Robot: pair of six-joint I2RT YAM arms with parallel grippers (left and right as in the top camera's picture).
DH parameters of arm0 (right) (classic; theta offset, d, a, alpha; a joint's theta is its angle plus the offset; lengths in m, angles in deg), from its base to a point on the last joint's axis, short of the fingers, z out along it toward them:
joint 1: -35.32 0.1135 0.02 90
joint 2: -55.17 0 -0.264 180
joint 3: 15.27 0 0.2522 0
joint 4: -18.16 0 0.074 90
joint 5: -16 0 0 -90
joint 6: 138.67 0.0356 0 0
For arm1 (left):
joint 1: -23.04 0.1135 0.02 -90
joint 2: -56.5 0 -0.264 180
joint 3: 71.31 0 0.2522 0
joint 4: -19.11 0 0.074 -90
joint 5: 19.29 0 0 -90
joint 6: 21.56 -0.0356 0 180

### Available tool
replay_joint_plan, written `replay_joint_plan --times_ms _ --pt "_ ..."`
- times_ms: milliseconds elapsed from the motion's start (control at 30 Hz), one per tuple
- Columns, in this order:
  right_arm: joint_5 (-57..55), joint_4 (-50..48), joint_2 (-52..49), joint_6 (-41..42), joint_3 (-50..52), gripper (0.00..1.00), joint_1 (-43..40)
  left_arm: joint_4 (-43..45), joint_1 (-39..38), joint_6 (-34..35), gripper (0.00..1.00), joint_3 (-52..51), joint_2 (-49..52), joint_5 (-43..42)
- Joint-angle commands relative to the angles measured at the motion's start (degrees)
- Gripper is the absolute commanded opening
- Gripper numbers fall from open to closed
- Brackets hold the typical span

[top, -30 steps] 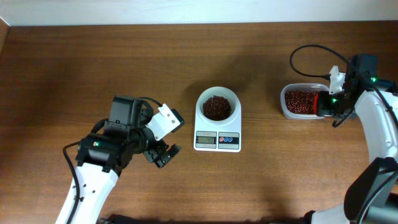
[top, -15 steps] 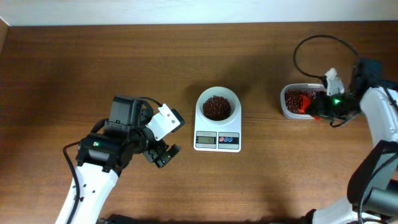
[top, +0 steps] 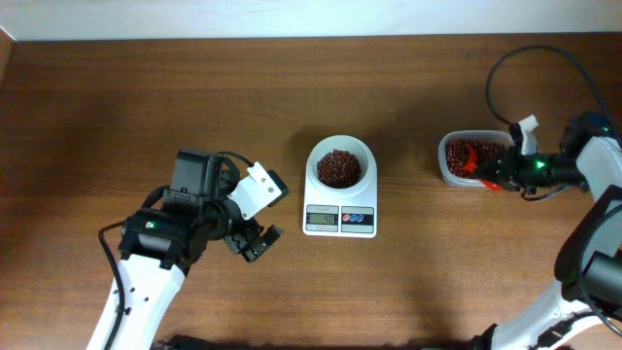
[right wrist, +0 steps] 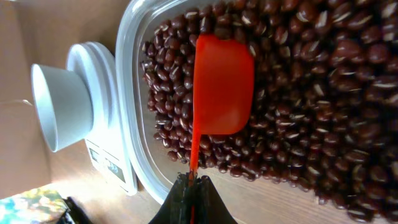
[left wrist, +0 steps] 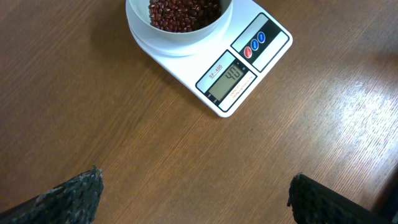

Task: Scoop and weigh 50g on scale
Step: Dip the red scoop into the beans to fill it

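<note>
While my right gripper (right wrist: 191,182) pinches the red scoop (right wrist: 222,84) lying on the beans (right wrist: 311,93) in the tub (right wrist: 132,93), my left gripper (left wrist: 193,193) hangs spread. The scale (top: 340,216), at the middle of the table (top: 146,97), carries a bowl (top: 316,156) of dark red-brown beans, with open wood on every side.

Left of the scale (top: 339,221), my left arm (top: 136,277) comes up from the near table edge. Its left gripper (top: 255,243) is angled toward the scale's front, jaws spread wide. Well to the right of the scale, my right arm (top: 595,160) reaches in with the wrist laid low, and the right gripper (top: 499,179) is pinched tight on the thin handle of a red scoop (right wrist: 222,84).
</note>
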Motion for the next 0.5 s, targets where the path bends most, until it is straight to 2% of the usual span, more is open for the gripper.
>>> replay_joint_plan --times_ms 0,67,333,400,467 --pt "4.2 1.31 -1.62 -3.02 0.68 0.04 -4.0 0.07 0.2 -0.68 0.99 0.83 -0.44 -0.02" --pt "6.43 4.85 -1.6 -6.8 0.68 0.04 -6.36 0.07 0.2 -0.68 0.99 0.83 -0.44 -0.02" --pt "16.11 9.75 -1.6 -11.65 0.68 0.04 -13.2 0.09 0.2 -0.68 0.99 0.83 -0.44 -0.02" --pt "16.61 10.73 -1.6 -12.52 0.68 0.04 -13.88 0.07 0.2 -0.68 0.99 0.83 -0.44 -0.02" --pt "12.57 10.01 -1.6 -13.07 0.68 0.04 -13.92 0.07 0.2 -0.68 0.99 0.83 -0.44 -0.02"
